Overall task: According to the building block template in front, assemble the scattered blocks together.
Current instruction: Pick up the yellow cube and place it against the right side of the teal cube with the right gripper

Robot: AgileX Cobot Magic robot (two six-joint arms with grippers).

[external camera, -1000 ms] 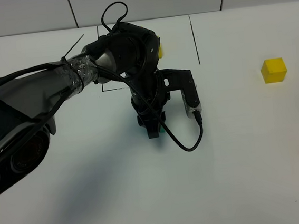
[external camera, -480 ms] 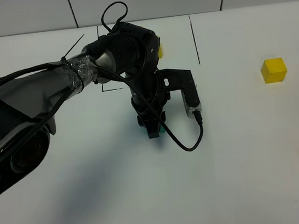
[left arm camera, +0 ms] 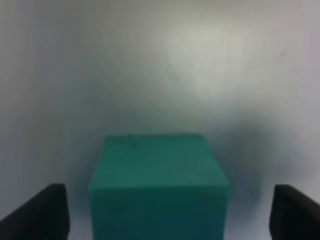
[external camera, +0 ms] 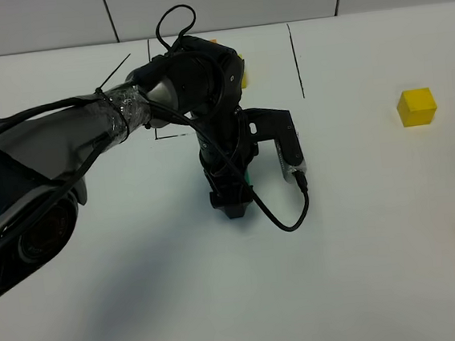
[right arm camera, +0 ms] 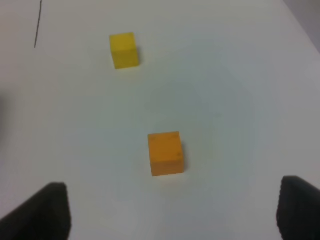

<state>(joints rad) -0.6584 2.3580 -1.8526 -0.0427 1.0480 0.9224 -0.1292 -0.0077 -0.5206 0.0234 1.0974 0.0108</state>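
Teal block [left arm camera: 159, 175] sits on the white table [external camera: 368, 286] between the wide-open fingers of your left gripper [left arm camera: 163, 215]. They do not touch it and hold nothing. Your right gripper [right arm camera: 172, 212] is open and empty too, facing the orange block [right arm camera: 165, 153] and yellow block [right arm camera: 124, 50]. The model [external camera: 244, 78] hides mostly behind the left arm [external camera: 125, 116]. If you lift crooked, a finger could knock the teal block sideways. You will find no words or labels.

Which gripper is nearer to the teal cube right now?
Left. The left gripper straddles the teal cube, jaws open either side; the right gripper looks down on the orange cube, well away.
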